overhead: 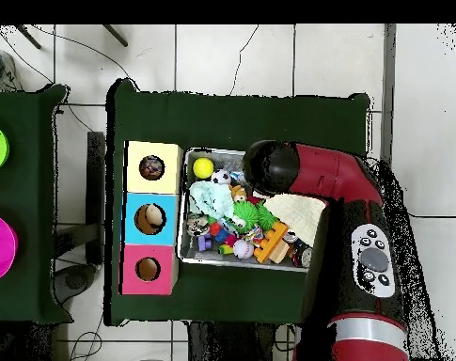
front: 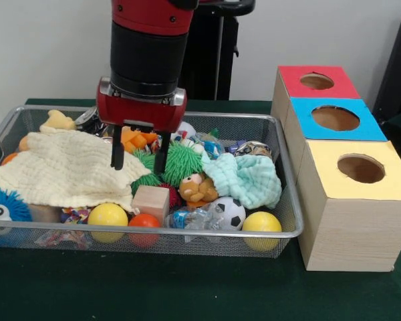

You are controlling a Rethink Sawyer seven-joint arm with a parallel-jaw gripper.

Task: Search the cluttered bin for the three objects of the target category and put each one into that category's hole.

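The wire mesh bin [front: 291, 200] stands on the green table, full of toys; it also shows in the overhead view [overhead: 182, 246]. My gripper [front: 139, 158] is open and empty, with its black fingers [front: 117, 155] hanging just over the right edge of a pale-yellow waffle cloth [front: 60, 170] and a green spiky ball [front: 180, 164]. A scrap of multicoloured print [front: 73, 215] shows under the yellow cloth's front edge; I cannot tell whether it is floral cloth. The yellow-topped box's round hole [front: 361, 168] is right of the bin, nearest the camera, and shows overhead [overhead: 152, 167].
A mint-green waffle cloth [front: 247, 179] lies at the bin's right. Yellow balls [front: 107, 215], a wooden block [front: 150, 202], a soccer ball [front: 228, 212] and a blue fuzzy toy [front: 3, 207] crowd the front. Blue-topped [front: 335, 118] and red-topped [front: 317, 81] boxes stand behind the yellow one.
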